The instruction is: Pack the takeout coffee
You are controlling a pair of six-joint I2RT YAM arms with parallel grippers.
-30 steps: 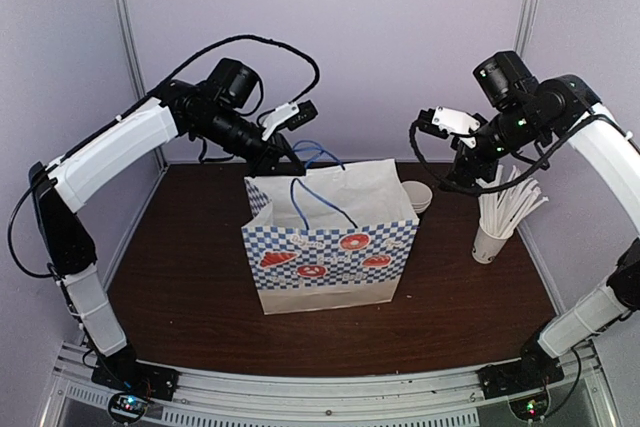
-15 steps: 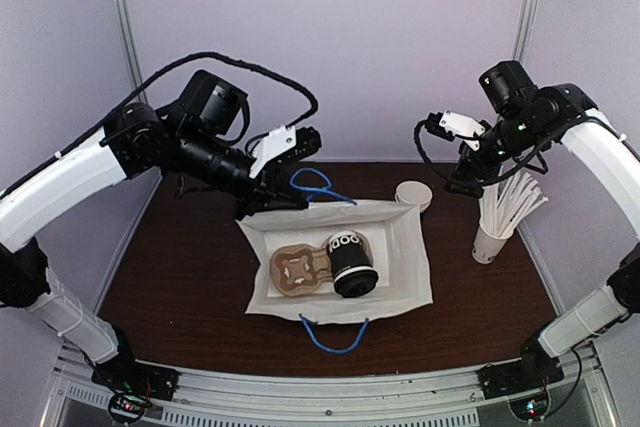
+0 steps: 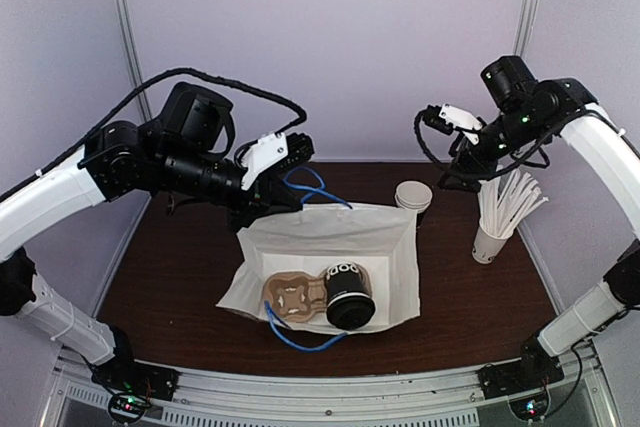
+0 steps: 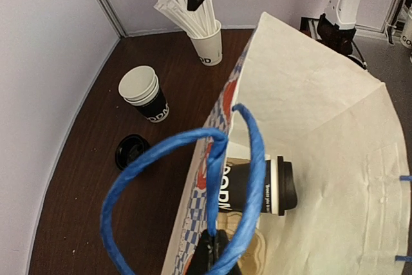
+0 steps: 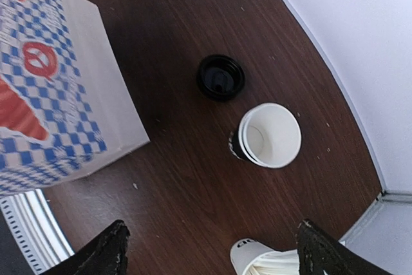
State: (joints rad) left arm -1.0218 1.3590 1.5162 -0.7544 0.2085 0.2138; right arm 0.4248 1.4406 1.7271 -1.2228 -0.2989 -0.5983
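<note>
One second is enough for the paper bag [image 3: 335, 237] to go from upright to tipped toward the near edge of the table [image 3: 180, 287], mouth facing up at us, so we now see the takeout coffee [image 3: 348, 297], lid on, sitting inside in a cardboard carrier [image 3: 293, 294]. Behind it the left claw [image 4: 215, 252] stays pinched shut on the blue handle [image 4: 193, 159]. Farther back the right claw [image 5: 211, 225] hangs spread wide and empty above the stack of cups [image 5: 267, 134], but the packing is still going on.
</note>
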